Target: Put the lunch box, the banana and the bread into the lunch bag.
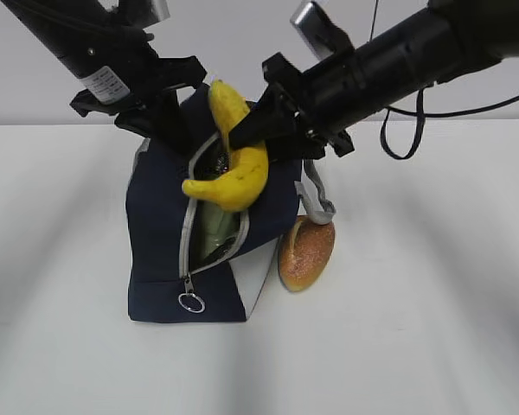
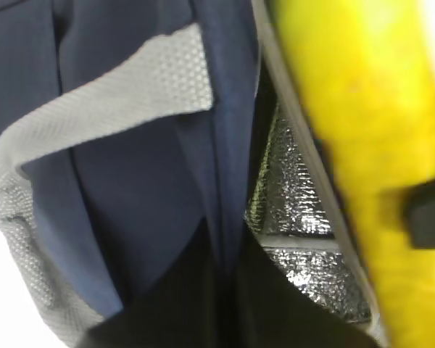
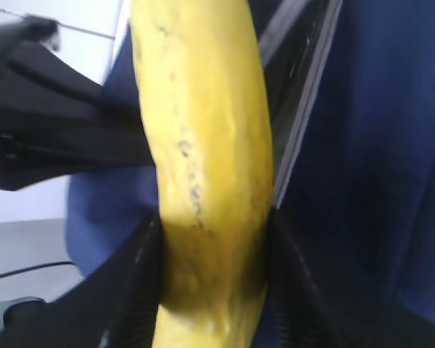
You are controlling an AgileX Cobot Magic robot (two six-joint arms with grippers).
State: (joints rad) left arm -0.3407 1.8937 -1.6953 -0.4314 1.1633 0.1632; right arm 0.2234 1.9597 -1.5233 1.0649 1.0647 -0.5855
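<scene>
Exterior view gives me the lunch bag (image 1: 169, 259) standing near the middle of the white worktop (image 1: 432, 328), its grey zipper parted and the ring pull (image 1: 191, 303) hanging toward the front edge. My right gripper (image 1: 242, 138) is clamped on the banana (image 1: 233, 169), which sits across the mouth of the bag, one tip above the rim and the lower end still outside, over the left zipper edge. My right wrist view confirms both black fingers (image 3: 141, 290) pressing the banana's sides. A pale green shape, apparently the lunch box (image 1: 214, 229), shows inside the opening below the banana. My left gripper (image 1: 160, 112) is closed on the bag's left rim, next to the banana. The bread (image 1: 306, 252) lies on the worktop touching the bag's right side, under a grey strap handle (image 1: 318, 197). Foil lining (image 2: 290, 196) shows in my left wrist view.
</scene>
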